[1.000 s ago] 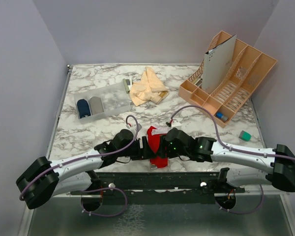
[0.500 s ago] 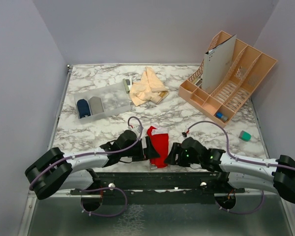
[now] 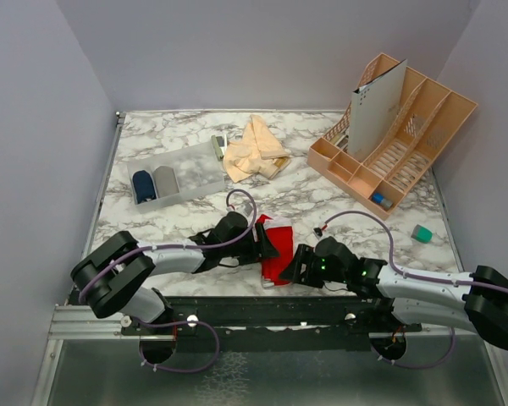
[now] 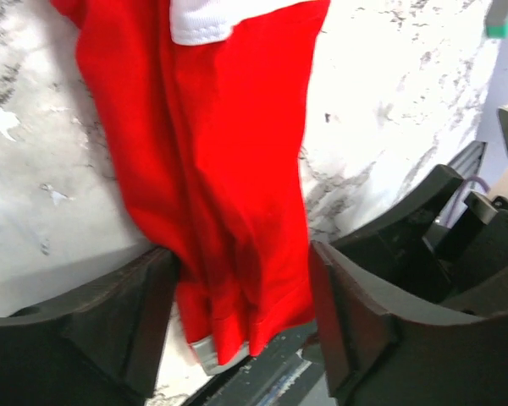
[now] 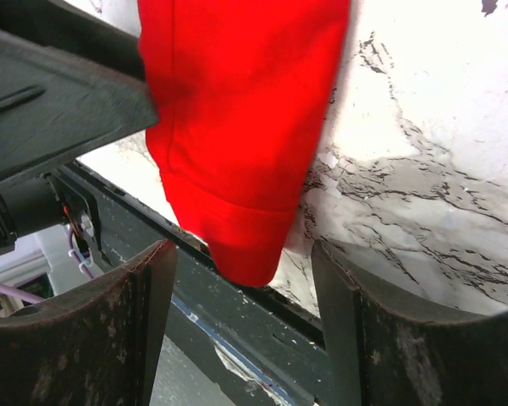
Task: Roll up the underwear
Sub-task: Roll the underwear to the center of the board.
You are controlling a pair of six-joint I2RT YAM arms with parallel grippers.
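The red underwear (image 3: pixel 276 247) with white trim lies folded into a long strip at the table's near edge, and its lower end lies just short of the rail. My left gripper (image 3: pixel 265 244) comes at it from the left. In the left wrist view the underwear (image 4: pixel 229 169) fills the gap of the left gripper (image 4: pixel 241 254), whose open fingers (image 4: pixel 110 330) flank it on both sides. My right gripper (image 3: pixel 300 265) sits just right of the strip's near end, open. The underwear's tip (image 5: pixel 245 110) pokes between its fingers (image 5: pixel 110 330) without touching them. Peach-beige underwear (image 3: pixel 255 149) lies in a heap at the back.
A clear bin (image 3: pixel 195 166) at the back left holds a blue roll (image 3: pixel 143 183) and a grey roll (image 3: pixel 165 179). A tan organizer rack (image 3: pixel 406 144) with a white sheet (image 3: pixel 377 108) stands at the back right. A small teal object (image 3: pixel 422 233) lies near the right edge.
The right gripper has opened wider. The right gripper has drawn back toward the near edge. The left arm has shifted slightly toward the back alongside the strip.
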